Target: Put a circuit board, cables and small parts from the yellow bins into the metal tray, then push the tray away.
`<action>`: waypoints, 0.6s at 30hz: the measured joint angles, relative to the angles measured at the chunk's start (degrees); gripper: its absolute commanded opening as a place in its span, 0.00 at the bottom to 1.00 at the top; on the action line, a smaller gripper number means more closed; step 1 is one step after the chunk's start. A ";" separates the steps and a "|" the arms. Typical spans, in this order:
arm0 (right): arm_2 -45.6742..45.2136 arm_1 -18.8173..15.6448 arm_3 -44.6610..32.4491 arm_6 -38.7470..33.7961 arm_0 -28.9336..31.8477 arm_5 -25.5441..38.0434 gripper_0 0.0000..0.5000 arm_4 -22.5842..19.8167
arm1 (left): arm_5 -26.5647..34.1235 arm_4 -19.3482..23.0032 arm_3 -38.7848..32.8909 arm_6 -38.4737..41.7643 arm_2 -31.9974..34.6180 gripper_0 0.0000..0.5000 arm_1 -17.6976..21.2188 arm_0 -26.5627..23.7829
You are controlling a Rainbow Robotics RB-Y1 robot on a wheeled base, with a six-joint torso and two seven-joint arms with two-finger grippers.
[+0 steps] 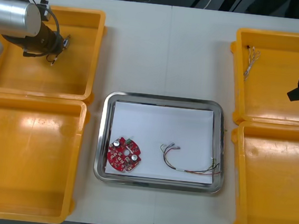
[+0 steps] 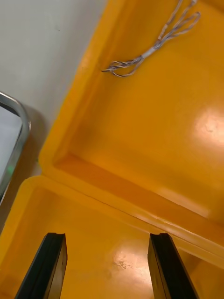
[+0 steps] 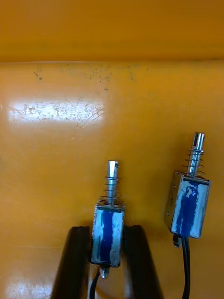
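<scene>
Yellow far-left bin (image 1: 98, 54) | left claw (image 3: 106, 230) clamped narrowly on blue-marked small metal part (image 3: 108, 236), second part (image 3: 187, 208) just beside | right claw (image 2: 108, 235) wide apart, holding nothing, over far-right bin | circuit board (image 1: 125, 154) and red-yellow cable (image 1: 186, 166) lie in metal tray (image 1: 104, 139)

We see bright, even light from overhead on the counter (image 1: 166, 50). White glare patches sit on the glossy floors of the yellow bins (image 2: 210, 126), and the metal tray (image 1: 104, 134) throws a soft shadow beside its shiny rim.
</scene>
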 measured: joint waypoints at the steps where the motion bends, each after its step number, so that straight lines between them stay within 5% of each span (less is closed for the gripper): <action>1: -0.29 0.00 0.85 0.00 0.00 0.00 1.00 0.89 | 0.00 0.04 0.01 0.00 0.00 0.00 0.00 0.00; 8: -0.83 0.00 5.02 0.00 0.00 0.00 1.00 6.61 | 0.00 0.39 0.04 -0.01 0.00 0.00 -0.02 0.00; 18: -0.83 0.00 12.27 0.00 -0.01 0.00 1.00 8.06 | 3.50 0.82 -0.33 -0.02 0.00 0.00 0.10 -0.40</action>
